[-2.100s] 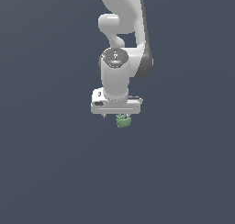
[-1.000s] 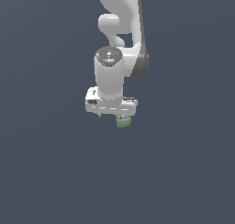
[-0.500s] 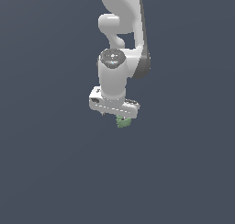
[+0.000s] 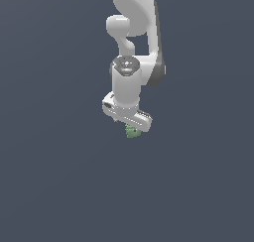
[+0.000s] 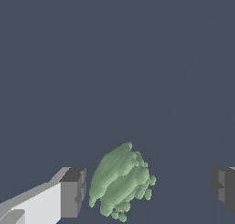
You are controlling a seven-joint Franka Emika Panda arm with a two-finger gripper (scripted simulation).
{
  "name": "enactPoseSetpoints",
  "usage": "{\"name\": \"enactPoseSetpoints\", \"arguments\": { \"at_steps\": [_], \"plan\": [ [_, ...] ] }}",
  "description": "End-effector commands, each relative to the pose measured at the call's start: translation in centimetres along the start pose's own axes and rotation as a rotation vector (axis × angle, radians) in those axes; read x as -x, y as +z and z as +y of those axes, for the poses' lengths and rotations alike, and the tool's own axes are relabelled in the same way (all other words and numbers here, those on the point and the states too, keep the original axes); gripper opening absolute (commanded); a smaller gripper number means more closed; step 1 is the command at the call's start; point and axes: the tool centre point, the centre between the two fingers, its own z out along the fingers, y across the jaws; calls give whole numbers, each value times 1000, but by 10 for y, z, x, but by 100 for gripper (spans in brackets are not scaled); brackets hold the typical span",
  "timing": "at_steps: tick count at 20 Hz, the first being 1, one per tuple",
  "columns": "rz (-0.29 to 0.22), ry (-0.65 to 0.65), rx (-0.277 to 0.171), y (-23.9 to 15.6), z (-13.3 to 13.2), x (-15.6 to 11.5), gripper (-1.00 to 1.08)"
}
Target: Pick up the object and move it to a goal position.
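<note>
Object: pale green lumpy block, sits between the fingers, nearer one pad, clear gap to the other. Gripper spread wide, not clamping anything. In exterior view, pokes out just under the tilted hand.

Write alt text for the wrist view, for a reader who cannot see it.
A small pale green lumpy block sits between the two dark fingertip pads of an open gripper, nearer one pad and apart from the other. Behind it is only a plain dark grey surface.
</note>
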Motion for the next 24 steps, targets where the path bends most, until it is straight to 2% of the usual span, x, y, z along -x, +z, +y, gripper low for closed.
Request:
{"name": "enactPoseSetpoints", "arguments": {
  "at_steps": [1, 24],
  "plan": [
    [0, 65, -2, 3, -2, 4, 100],
    [-3, 651, -12, 30, -14, 38, 100]
  ]
}}
